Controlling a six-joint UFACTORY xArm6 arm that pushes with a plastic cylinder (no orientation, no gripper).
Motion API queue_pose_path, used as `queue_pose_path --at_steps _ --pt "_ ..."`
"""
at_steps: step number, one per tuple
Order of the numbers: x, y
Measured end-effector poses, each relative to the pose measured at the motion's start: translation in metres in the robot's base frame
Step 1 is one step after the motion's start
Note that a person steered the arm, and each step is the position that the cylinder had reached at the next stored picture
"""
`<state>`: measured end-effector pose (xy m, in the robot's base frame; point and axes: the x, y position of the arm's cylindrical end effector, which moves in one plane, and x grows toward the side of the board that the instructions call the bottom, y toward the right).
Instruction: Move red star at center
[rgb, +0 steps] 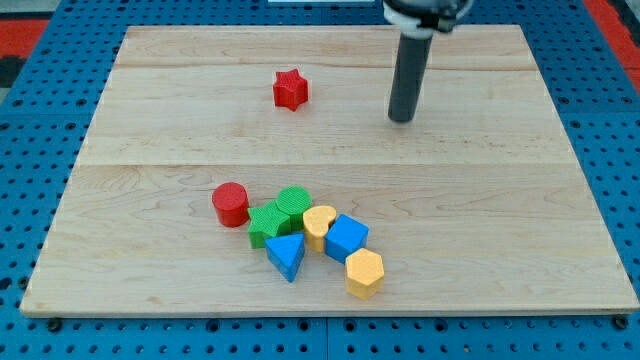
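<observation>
One small red star-shaped block (290, 89) is your task item: it sits alone on the pale wooden board (150, 150), toward the view's top and a little left of the middle, touching nothing. The board's centre lies below it and slightly to the view's right, and that patch is bare.

One dark rod, ending in my tip (402, 120), stands to the view's right of the star at roughly the same height on the board, well apart from it. You have no jaws or hand to account for; the rod grasps nothing and touches no block.

Seven further blocks make a cluster near the view's bottom, below centre:
- red cylinder (230, 204), at the cluster's left
- green block (267, 223) of unclear shape, beside a green ridged round block (294, 202)
- blue triangular block (287, 255)
- yellow heart-like block (319, 224)
- blue cube (347, 238)
- yellow hexagonal block (365, 273), lowest and rightmost

Step in hand, as you may judge it: the approach, with the push not yet begun. Your next move calls for bringing the tip round to the star's upper-left side, then pushing down and slightly right, stopping short of the cluster.
</observation>
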<state>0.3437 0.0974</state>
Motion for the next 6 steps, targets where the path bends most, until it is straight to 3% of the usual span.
queue_pose_path --at_steps 1,2,4,6 --pt "-0.052 -0.005" --pt "-0.079 -0.050" --pt "-0.088 -0.145" --pt "-0.009 -0.140"
